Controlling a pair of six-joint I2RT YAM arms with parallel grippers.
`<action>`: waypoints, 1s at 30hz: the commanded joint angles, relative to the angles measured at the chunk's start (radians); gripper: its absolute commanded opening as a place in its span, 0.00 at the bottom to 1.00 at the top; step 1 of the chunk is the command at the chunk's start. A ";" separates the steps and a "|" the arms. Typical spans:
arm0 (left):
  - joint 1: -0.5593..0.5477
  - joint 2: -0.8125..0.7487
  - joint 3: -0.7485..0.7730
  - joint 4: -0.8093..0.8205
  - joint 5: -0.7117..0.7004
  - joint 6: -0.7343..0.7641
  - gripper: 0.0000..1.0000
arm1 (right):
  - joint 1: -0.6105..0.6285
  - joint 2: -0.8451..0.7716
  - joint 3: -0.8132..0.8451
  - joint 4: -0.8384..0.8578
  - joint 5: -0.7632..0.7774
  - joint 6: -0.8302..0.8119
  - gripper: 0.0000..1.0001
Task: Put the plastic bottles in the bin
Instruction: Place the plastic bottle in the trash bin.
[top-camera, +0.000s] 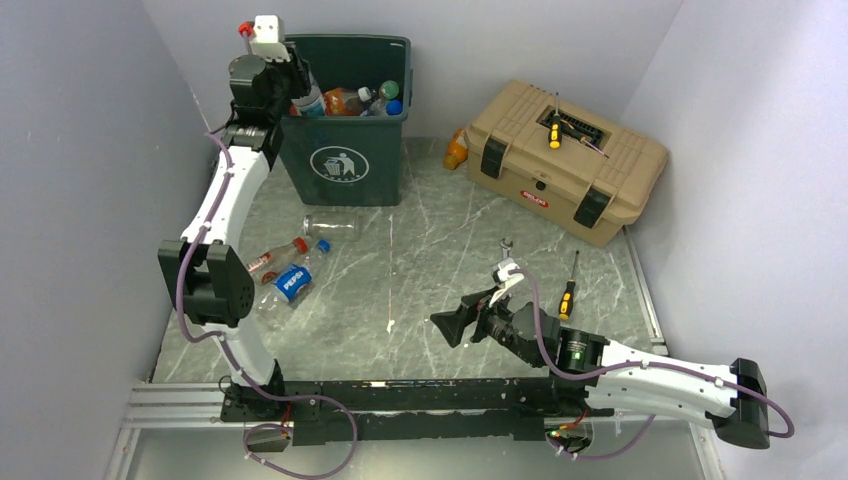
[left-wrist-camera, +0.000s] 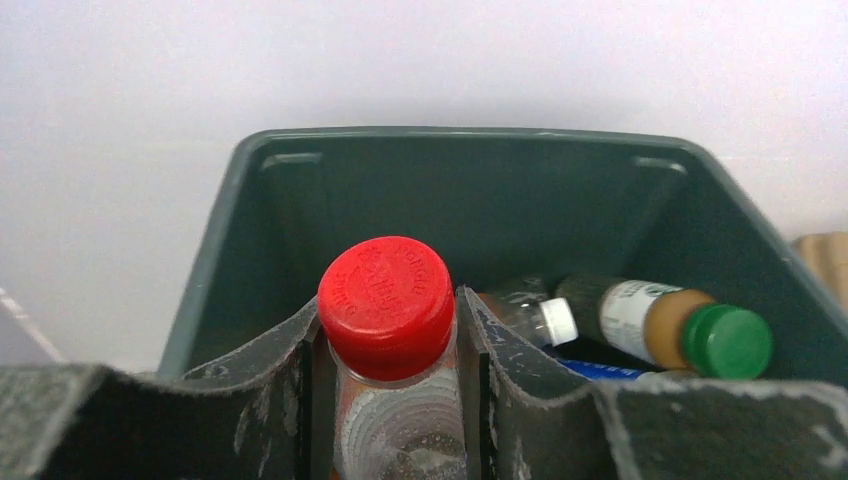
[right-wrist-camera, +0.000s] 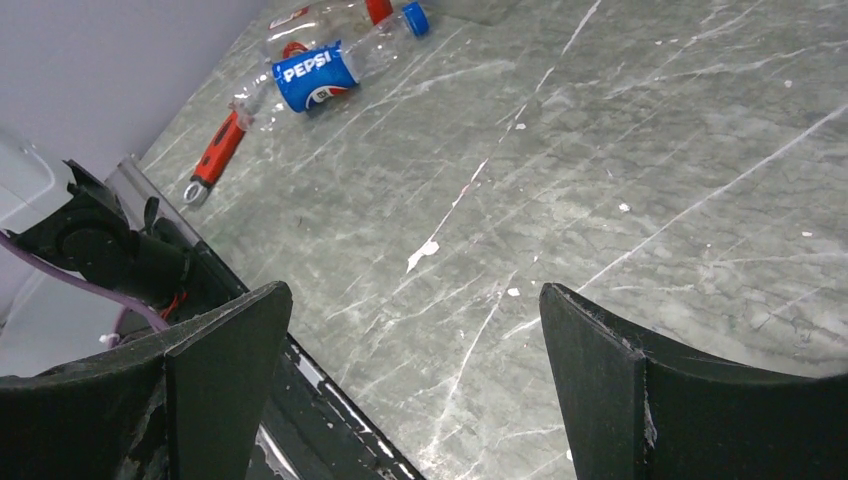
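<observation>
Pinching a red-capped clear bottle (left-wrist-camera: 398, 430) just below its cap, the left gripper (left-wrist-camera: 388, 312) is positioned at the edge of the dark green bin (left-wrist-camera: 450, 190). The bottle is held upright between the two fingers (left-wrist-camera: 270, 390), which are pressed against either side of its neck. Its cap projects above the fingertips and the bin's open mouth lies beyond it. Inside the bin, a green-capped bottle (left-wrist-camera: 690, 335) and a white-capped bottle (left-wrist-camera: 545, 320) are seen lying among others. The right gripper (right-wrist-camera: 410, 330) is set low over the marble-patterned table (right-wrist-camera: 650, 150), its fingers spread wide with nothing between them. Well apart from it, beside the left arm, a Pepsi-labelled bottle (top-camera: 293, 283), a red-labelled bottle (top-camera: 272, 260) and a clear bottle (top-camera: 330, 225) are seen lying on the table. An orange bottle (top-camera: 456, 150) is seen just beside the tan toolbox (top-camera: 560, 165).
</observation>
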 joint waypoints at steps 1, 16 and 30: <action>0.017 0.060 -0.009 -0.070 0.282 -0.194 0.00 | 0.002 -0.001 0.044 0.011 0.029 -0.020 1.00; 0.023 -0.005 0.027 -0.014 0.265 -0.171 0.00 | 0.002 0.000 0.057 -0.006 0.060 -0.036 1.00; 0.035 0.053 -0.006 0.219 0.010 0.030 0.00 | 0.002 0.000 0.010 0.011 0.088 -0.038 1.00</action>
